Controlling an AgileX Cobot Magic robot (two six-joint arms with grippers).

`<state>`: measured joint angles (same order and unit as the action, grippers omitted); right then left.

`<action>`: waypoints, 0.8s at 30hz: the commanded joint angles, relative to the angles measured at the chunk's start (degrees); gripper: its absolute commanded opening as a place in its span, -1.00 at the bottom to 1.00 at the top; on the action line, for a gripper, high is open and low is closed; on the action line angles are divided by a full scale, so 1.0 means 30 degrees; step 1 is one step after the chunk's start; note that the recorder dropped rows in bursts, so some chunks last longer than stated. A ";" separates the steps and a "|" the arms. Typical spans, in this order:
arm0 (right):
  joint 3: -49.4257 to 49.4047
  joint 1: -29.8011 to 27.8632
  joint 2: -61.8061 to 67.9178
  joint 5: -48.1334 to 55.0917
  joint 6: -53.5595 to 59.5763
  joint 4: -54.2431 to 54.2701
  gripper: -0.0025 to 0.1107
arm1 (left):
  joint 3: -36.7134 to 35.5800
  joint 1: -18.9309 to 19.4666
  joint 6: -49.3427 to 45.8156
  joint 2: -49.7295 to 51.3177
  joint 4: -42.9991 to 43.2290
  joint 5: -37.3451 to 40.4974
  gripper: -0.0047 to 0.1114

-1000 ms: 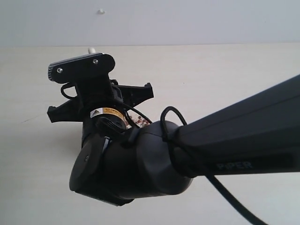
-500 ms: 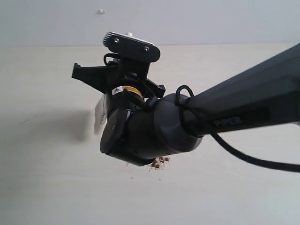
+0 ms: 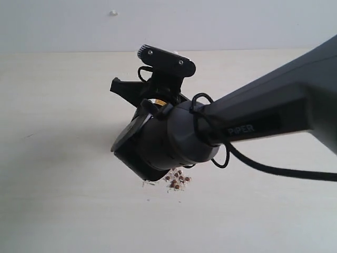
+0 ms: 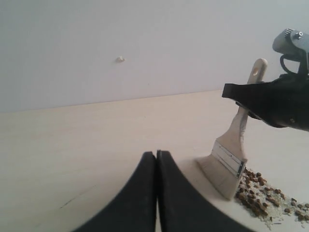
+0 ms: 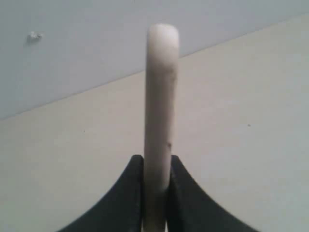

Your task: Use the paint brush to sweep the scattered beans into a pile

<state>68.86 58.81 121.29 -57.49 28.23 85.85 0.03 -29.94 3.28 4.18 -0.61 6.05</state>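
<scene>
My right gripper (image 5: 157,162) is shut on the pale wooden handle of the paint brush (image 5: 161,96), which stands up between its fingers. From the left wrist view the paint brush (image 4: 231,159) leans with its white bristles on the table, right beside the beans (image 4: 260,195). The right gripper (image 4: 243,98) holds it midway up the handle. In the exterior view the beans (image 3: 176,182) lie in a small cluster just under the right arm's wrist (image 3: 168,142), which hides most of the brush. My left gripper (image 4: 156,154) is shut and empty, high over the table, apart from the brush.
The pale table (image 3: 63,158) runs back to a light grey wall. A lone white speck (image 3: 112,12) sits on that wall, also the white speck (image 4: 119,59). The right arm's cable (image 3: 274,171) hangs below the forearm.
The right wrist has swung right and farther back while turning. The beans, before only glimpsed behind it, now show as a cluster below the wrist.
</scene>
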 commanded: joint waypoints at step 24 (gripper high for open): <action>-0.0186 -0.0055 -0.2939 0.8788 0.5979 -0.2063 -0.96 | -0.0011 0.0047 0.0044 -0.0064 -0.0170 -0.0037 -0.92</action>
<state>68.86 58.81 113.10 -32.65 45.31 80.54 0.03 -29.94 3.28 4.18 -0.61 6.05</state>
